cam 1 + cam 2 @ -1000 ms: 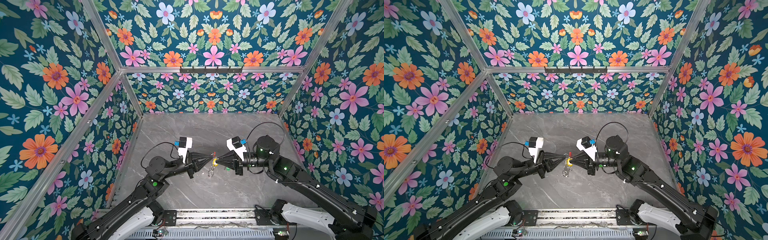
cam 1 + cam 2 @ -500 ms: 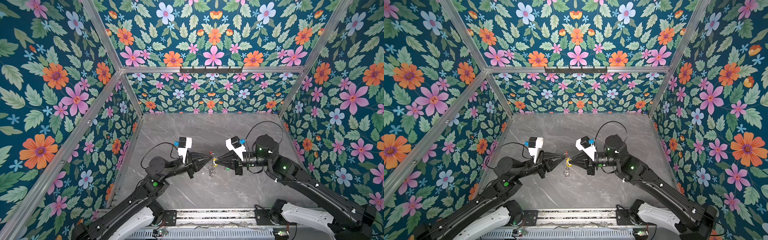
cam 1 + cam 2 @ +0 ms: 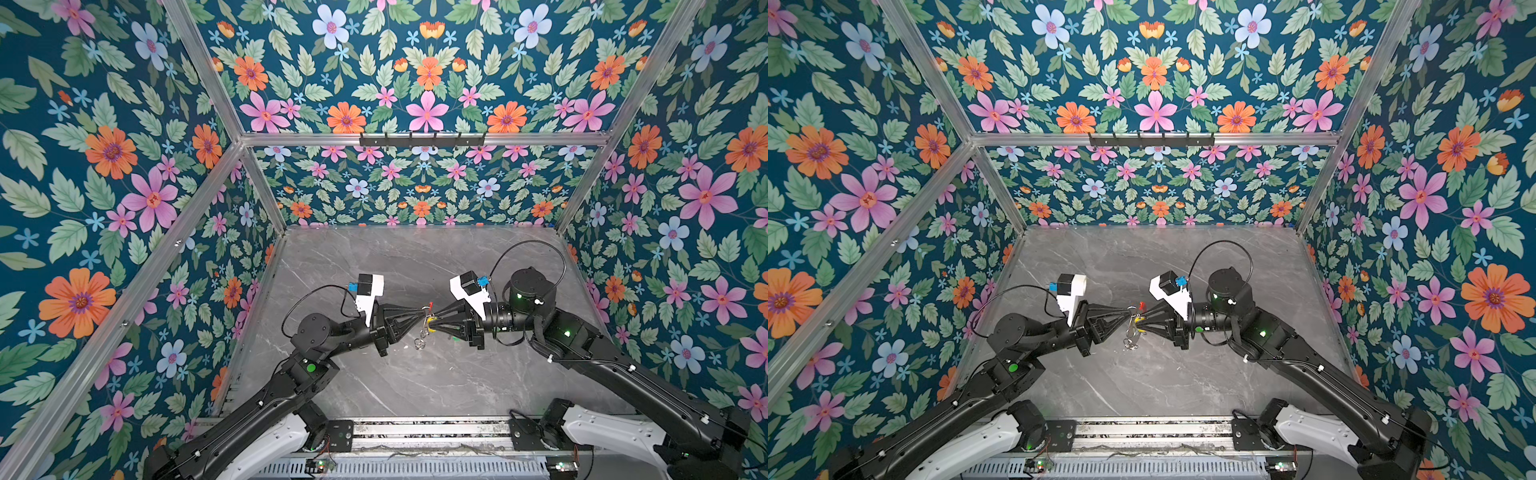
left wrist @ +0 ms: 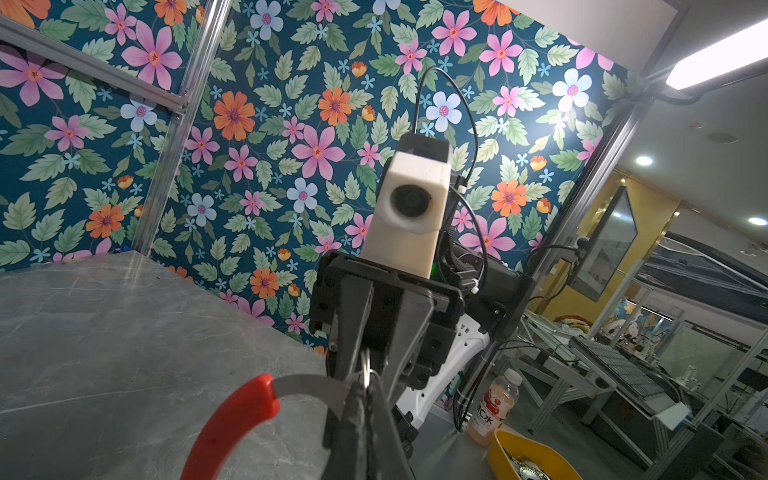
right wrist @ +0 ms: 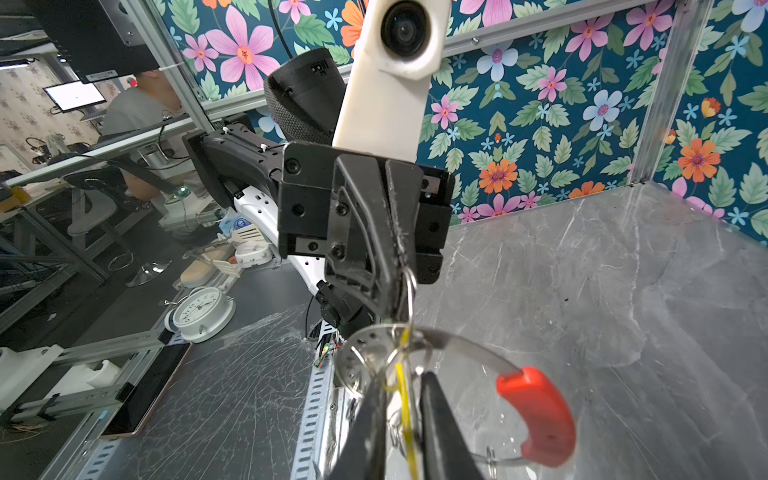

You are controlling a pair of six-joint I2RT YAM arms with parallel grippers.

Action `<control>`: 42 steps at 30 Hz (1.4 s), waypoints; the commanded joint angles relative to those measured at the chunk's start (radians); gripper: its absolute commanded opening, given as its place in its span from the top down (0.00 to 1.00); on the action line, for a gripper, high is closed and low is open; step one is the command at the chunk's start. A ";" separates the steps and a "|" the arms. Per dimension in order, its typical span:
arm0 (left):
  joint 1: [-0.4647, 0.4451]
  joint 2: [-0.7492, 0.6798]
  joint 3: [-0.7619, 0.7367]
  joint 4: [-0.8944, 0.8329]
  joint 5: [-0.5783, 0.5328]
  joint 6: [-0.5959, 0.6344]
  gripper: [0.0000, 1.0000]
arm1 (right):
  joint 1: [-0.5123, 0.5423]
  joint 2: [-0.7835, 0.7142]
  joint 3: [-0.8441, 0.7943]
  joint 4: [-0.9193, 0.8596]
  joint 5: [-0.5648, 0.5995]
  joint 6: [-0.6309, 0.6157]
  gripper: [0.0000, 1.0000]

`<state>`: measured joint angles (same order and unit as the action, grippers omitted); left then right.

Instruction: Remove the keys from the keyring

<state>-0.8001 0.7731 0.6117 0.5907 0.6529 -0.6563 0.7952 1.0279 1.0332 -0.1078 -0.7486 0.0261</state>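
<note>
Over the last second little shifts: my right end effector [image 3: 435,323] only nudges closer, so nothing has come off (a stall, I judge). The large dark grey metal keyring [image 4: 309,385] with its red arc [image 5: 536,415] hangs above the grey marbled bench [image 3: 415,386], edge-on in both top views, crosswise between the arms. My left end effector [image 3: 419,319] is clamped on its rim. The small silver key with the yellow plastic tag [image 5: 405,415] lies lengthwise between the right jaws, pointing toward the left arm; whether they pinch it I cannot tell.
</note>
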 commanded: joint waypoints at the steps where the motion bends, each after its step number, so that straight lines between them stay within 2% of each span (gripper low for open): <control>1: 0.001 -0.001 -0.002 0.044 -0.003 -0.006 1.00 | 0.000 0.004 0.010 0.025 -0.024 0.018 0.92; 6: 0.000 0.000 -0.004 0.061 -0.004 -0.014 1.00 | 0.001 0.008 0.014 0.020 -0.032 0.019 1.00; 11: 0.001 0.004 -0.006 0.073 0.010 -0.019 1.00 | 0.000 -0.007 0.010 0.021 -0.015 0.020 1.00; 22: 0.001 -0.024 -0.024 0.088 0.035 -0.013 1.00 | -0.053 0.025 0.047 -0.009 -0.082 0.054 1.00; 35: -0.001 -0.029 -0.033 0.120 0.063 -0.025 1.00 | -0.062 0.067 0.082 -0.021 -0.091 0.090 1.00; 42: -0.002 -0.054 -0.054 0.159 0.029 -0.036 1.00 | -0.062 0.084 0.084 -0.044 -0.070 0.097 1.00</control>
<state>-0.7998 0.7311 0.5610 0.6582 0.6708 -0.6811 0.7338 1.1069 1.1187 -0.1398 -0.8524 0.1055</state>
